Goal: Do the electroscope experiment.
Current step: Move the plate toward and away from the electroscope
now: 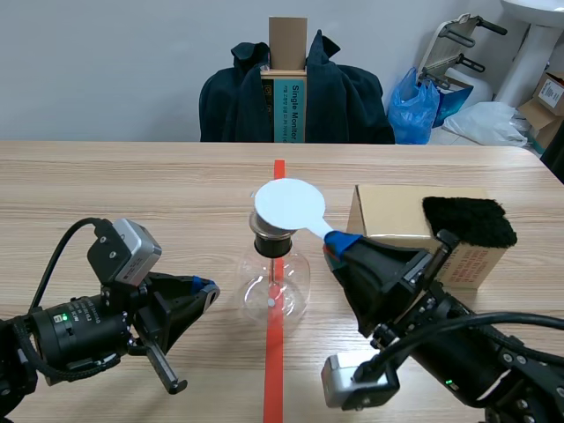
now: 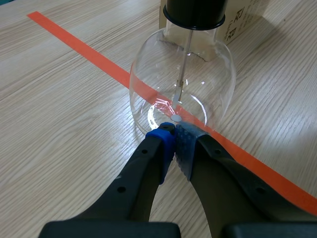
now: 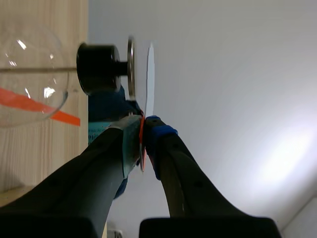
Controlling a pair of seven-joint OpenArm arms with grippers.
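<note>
While my right gripper [image 1: 339,242] is clamped on the thin handle of a flat white round paddle [image 1: 289,204], the paddle's disc sits directly over the clear round glass flask with a black stopper [image 1: 275,286]. This flask is the electroscope, and it stands mid-table on the orange-red tape line. In the right wrist view the disc faces the small metal plate [image 3: 130,64] on the stopper. A narrow gap shows between them, so I judge they are not touching. My left gripper [image 1: 204,286] hovers low over the table at the flask's left, its fingers pressed together on nothing. Its tips are a little to the left of the glass, and they do not touch it. The flask looks light, slick and breakable, with a fine rod and foil strip [image 2: 179,84] hanging inside. I would steady it only at the stopper or neck, never by squeezing the bulb. The paddle seems light and stiff but thin, so the hold belongs on its handle, clear of the disc face. Just behind and to the right of the flask sits a brown cardboard box [image 1: 388,211] with a black furry pad [image 1: 469,220] on it. That crowds the right side. To the flask's left and in front of it there is open wood for moving.
</note>
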